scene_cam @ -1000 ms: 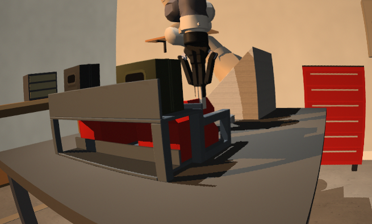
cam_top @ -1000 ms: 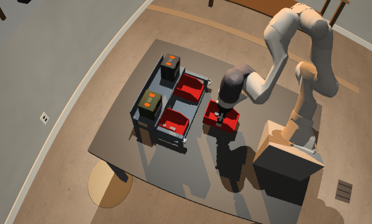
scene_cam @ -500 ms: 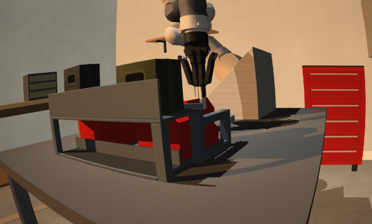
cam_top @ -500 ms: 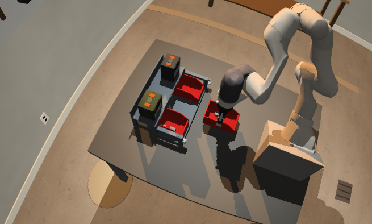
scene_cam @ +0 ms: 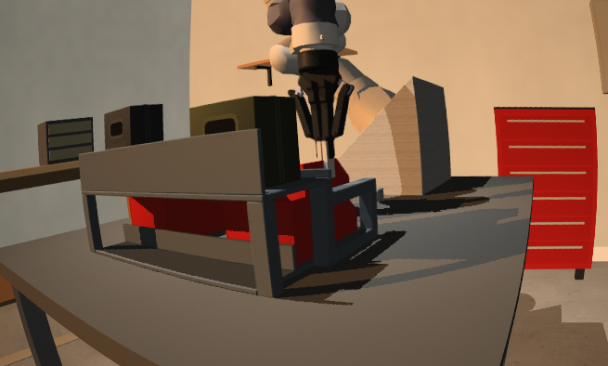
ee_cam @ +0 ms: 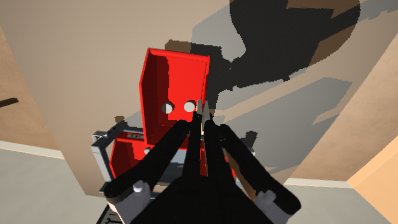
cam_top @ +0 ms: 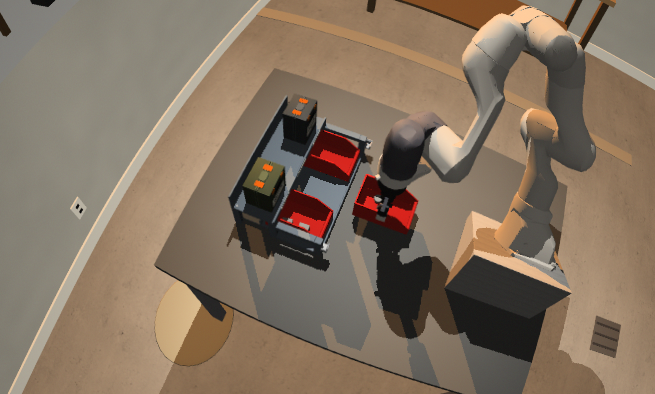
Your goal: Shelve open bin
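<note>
The red open bin (cam_top: 390,209) hangs a little above the table just in front of the grey shelf (cam_top: 297,175), across from the gap (cam_top: 319,187) between two red bins (cam_top: 333,155) (cam_top: 304,215) in the row. In the wrist view the bin (ee_cam: 172,95) holds two pale round parts (ee_cam: 178,107). My gripper (cam_top: 383,210) points straight down, and its fingertips are shut on the thin top edge of the bin's side wall. In the exterior view the gripper (scene_cam: 324,149) stands over the bin (scene_cam: 336,174), which the shelf mostly hides.
Two dark boxes (cam_top: 299,117) (cam_top: 263,182) stand on the shelf's rear board, above the bins' rear ends. The robot's pedestal (cam_top: 507,270) is at the table's right side. A red drawer cabinet (scene_cam: 545,186) stands by the wall.
</note>
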